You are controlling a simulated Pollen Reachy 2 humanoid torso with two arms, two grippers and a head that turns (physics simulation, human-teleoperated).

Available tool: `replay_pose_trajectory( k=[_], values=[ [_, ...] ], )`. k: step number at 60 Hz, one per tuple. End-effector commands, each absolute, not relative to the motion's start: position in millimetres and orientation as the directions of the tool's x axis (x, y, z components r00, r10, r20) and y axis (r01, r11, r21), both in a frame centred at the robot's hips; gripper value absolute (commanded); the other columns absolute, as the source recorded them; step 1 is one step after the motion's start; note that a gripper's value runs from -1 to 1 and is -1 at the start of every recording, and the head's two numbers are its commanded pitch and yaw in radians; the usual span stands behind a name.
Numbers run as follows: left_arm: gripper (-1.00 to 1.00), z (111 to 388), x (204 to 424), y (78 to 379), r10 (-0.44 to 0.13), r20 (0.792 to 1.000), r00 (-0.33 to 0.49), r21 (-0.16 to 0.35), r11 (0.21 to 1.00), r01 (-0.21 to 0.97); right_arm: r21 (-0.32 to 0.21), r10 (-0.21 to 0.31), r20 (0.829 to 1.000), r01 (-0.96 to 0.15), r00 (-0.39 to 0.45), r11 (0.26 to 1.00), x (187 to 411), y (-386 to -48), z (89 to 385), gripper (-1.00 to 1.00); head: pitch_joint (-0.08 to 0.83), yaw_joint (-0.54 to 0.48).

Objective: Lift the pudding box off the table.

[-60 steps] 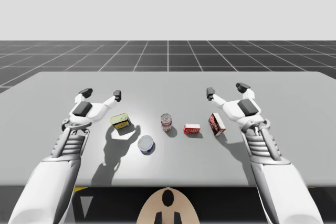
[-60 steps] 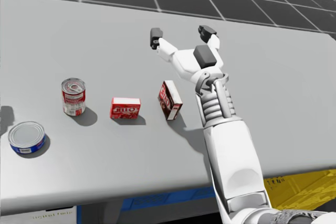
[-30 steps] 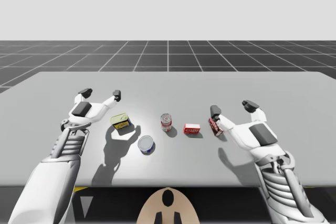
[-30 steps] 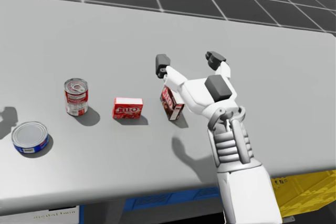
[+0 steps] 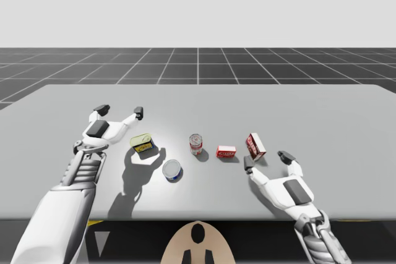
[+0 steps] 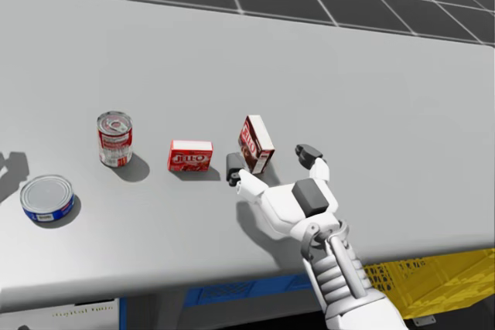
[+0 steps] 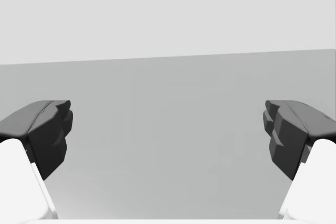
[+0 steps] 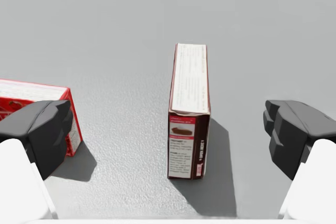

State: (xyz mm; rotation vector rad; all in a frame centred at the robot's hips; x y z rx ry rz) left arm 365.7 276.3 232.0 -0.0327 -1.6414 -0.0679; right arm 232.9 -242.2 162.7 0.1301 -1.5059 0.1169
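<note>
My left gripper (image 5: 119, 110) hovers over the table (image 5: 346, 112), fingers spread, nothing between them. Rightward come one yellow rectangular tin (image 5: 143, 143), one flat blue can (image 5: 172, 170), one red-and-white can (image 5: 196, 144) and one small red box (image 5: 226, 151). Then comes the single pudding box (image 5: 255, 146), dark red-brown, standing upright on a narrow edge just beside the red box. My right gripper (image 5: 266, 160) sits just short of it, fingers wide apart, with the box ahead between them and untouched. I judge it light, thin card, stiff enough but easily tipped or dented. Its broad faces look toward the two fingers, so pinch those gently at mid-height.
</note>
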Motion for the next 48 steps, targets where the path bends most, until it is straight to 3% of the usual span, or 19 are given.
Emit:
replay_pose_trajectory(
  k=[1, 25, 42, 43, 46, 47, 48],
  values=[
    [-1.0, 231.2, 366.3, 275.7, -0.022, 0.997, -0.071, 0.026, 0.998, 0.063, 0.083, -0.067, 0.99, -0.131, 0.122, 0.988, 240.4, -230.8, 132.5, -1.0, 0.665, -0.33],
    [-1.0, 232.4, 365.5, 275.8, -0.02, 0.997, -0.077, 0.025, 0.998, 0.06, 0.067, -0.051, 0.99, -0.122, 0.135, 0.99, 286.9, -234.3, 130.5, -1.0, 0.669, -0.34],
    [-1.0, 232.7, 365.2, 275.2, -0.019, 0.997, -0.078, 0.024, 0.998, 0.062, 0.118, -0.086, 0.977, -0.16, 0.194, 0.98, 304.3, -242.5, 127.6, -1.0, 0.665, -0.35],
    [-1.0, 232.7, 365.2, 275.1, -0.019, 0.997, -0.077, 0.024, 0.998, 0.063, 0.121, -0.089, 0.977, -0.161, 0.194, 0.98, 301.8, -243.4, 127.6, -0.72, 0.665, -0.35],
    [-1.0, 232.6, 365.2, 274.9, -0.019, 0.997, -0.077, 0.024, 0.998, 0.063, 0.131, -0.096, 0.975, -0.17, 0.202, 0.977, 301.4, -243.7, 127.4, 0.78, 0.664, -0.35],
    [-1.0, 232.5, 365.2, 274.8, -0.02, 0.997, -0.077, 0.025, 0.998, 0.063, 0.13, -0.096, 0.976, -0.168, 0.197, 0.977, 300.9, -244.0, 127.4, 1.0, 0.663, -0.35],
    [-1.0, 232.5, 365.2, 274.8, -0.02, 0.997, -0.077, 0.025, 0.998, 0.063, 0.13, -0.096, 0.976, -0.168, 0.196, 0.977, 300.7, -244.2, 127.5, 1.0, 0.662, -0.35]
  ],
)
